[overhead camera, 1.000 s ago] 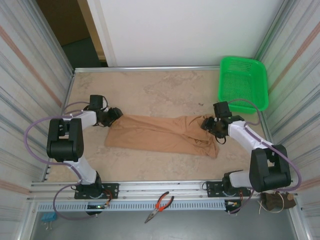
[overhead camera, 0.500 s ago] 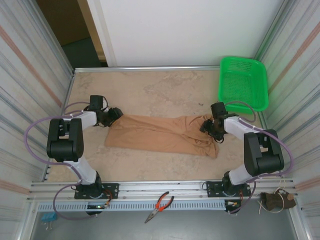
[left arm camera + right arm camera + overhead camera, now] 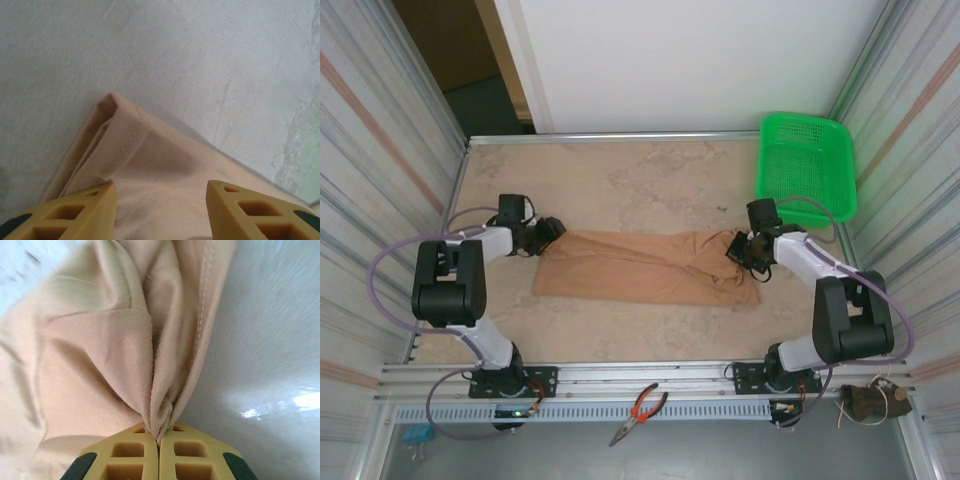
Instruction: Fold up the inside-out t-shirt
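The right claw [image 3: 159, 441] has just closed on the t-shirt's [image 3: 640, 268] bunched right end, likely securing it for folding; the left claw [image 3: 160, 189] sits open over its left corner.

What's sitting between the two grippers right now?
The inside-out t-shirt, lying as a long band on the table from the left gripper to the right gripper, seen in the top view. Nothing else there.

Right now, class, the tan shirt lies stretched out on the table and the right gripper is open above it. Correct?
Not quite. The shirt does lie stretched out on the table, but the right gripper is shut, pinching a fold of it, as the right wrist view shows.
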Available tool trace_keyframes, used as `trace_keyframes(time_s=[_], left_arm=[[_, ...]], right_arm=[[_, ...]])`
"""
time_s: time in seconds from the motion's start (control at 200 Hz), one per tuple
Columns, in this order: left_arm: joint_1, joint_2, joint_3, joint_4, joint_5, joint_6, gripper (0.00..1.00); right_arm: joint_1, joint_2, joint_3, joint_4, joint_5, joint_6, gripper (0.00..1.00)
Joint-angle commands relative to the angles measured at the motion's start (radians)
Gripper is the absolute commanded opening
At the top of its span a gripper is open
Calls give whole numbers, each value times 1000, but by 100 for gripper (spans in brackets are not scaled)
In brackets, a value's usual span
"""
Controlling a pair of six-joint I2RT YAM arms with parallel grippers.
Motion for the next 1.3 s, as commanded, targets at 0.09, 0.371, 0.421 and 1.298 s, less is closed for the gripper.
trace_keyframes(time_s=[0.09,0.371,0.421,1.298], left_arm=[[-27,-127,-40,-17,14,-61,53],[-6,-191,74,-143,26,-8,58],[2,-195,86,-160,32,0,58],[237,-55,170,-200,189,61,58]], right_arm=[[-13,-72,142,-173,-7,-66,0],[187,-88,268,-254,84,31,0],[238,-84,280,-259,113,65,0],[869,719,1192,-321,310,334,0]])
